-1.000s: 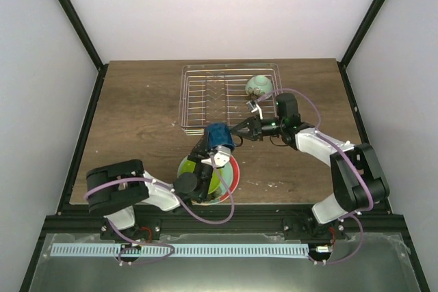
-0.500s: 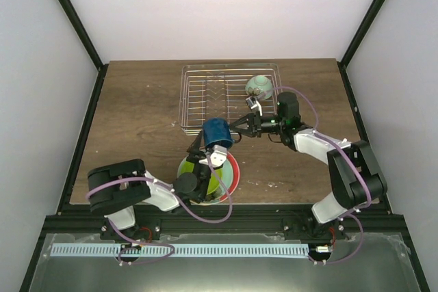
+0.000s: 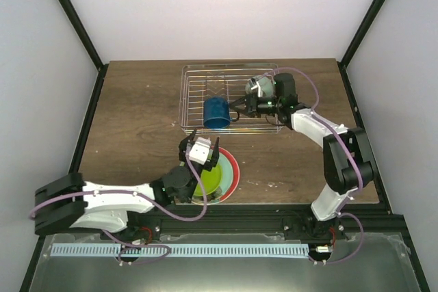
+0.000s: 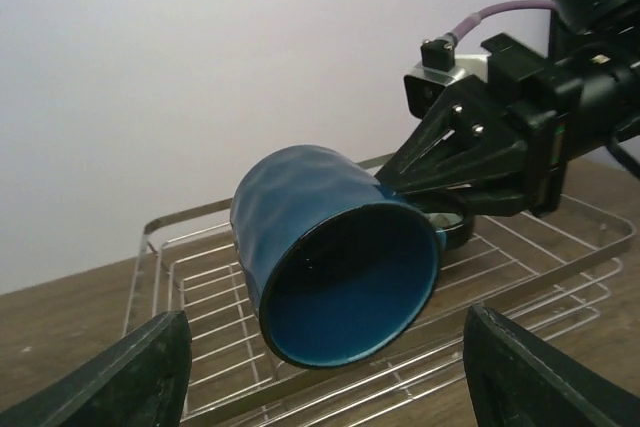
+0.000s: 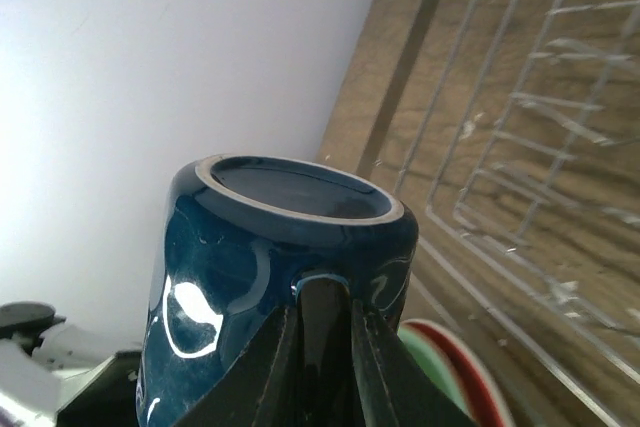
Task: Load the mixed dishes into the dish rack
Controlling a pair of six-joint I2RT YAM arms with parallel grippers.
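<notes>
Mug (image 3: 217,112), dark blue, is pinched by its handle in the right fingers (image 4: 450,147) and hangs over the near left part of the wire rack (image 3: 195,73). It is tipped on its side, with its mouth towards the left arm and its base away. Whether it touches the wires cannot be told. The left fingers (image 4: 110,377) are spread wide with nothing between them, just short of the rack's near rail and pointing at the mug's mouth. They hang over a green plate (image 3: 211,177) that lies on a red plate (image 3: 233,169) on the bench (image 3: 137,100), near its front edge. A pale green bowl (image 3: 259,85) sits in the rack's far right corner, close behind the right wrist. The bench is dark wood grain, edged by a black frame (image 3: 72,15) and closed in by plain white walls (image 3: 219,11).
</notes>
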